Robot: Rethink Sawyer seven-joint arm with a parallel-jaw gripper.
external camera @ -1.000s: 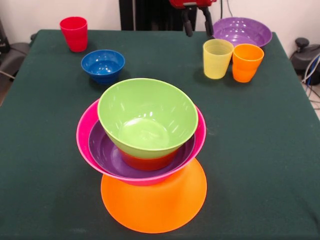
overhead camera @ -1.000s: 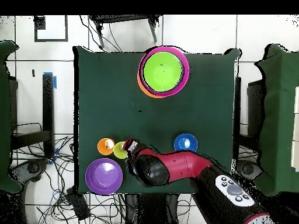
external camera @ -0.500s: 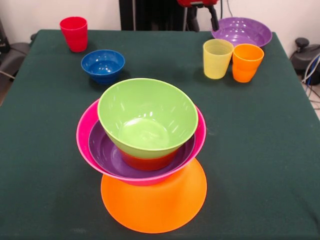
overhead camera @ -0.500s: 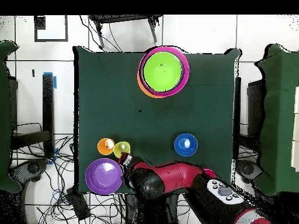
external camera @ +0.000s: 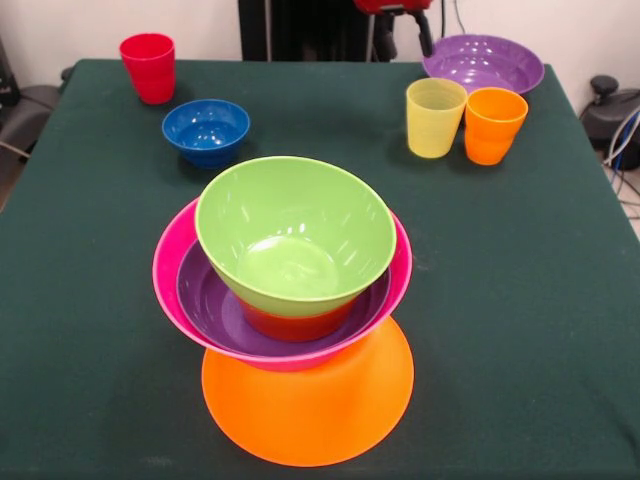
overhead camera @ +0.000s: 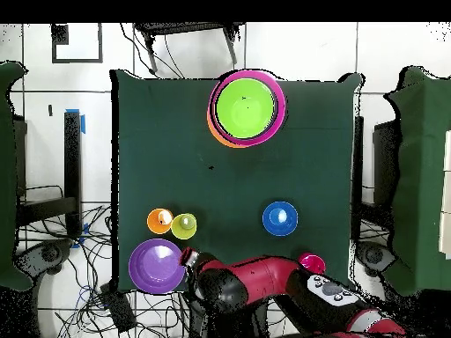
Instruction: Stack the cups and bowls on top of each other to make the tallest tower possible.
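Tower unlabelled (bowls plain); end effector beside purple bowl.

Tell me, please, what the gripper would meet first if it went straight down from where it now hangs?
Probably the near rim of the loose purple bowl. The gripper hangs by that bowl's edge, and the overhead view puts its tip at the rim too. Depth is unclear, so it might just miss and land on the green table.

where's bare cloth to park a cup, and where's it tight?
Free: the wide strip right of the tower in the front view, below the yellow cup and orange cup; also the left edge below the red cup. Tight: the cups, touching or nearly so, by the purple bowl, where the tool hangs; and between blue bowl and tower.
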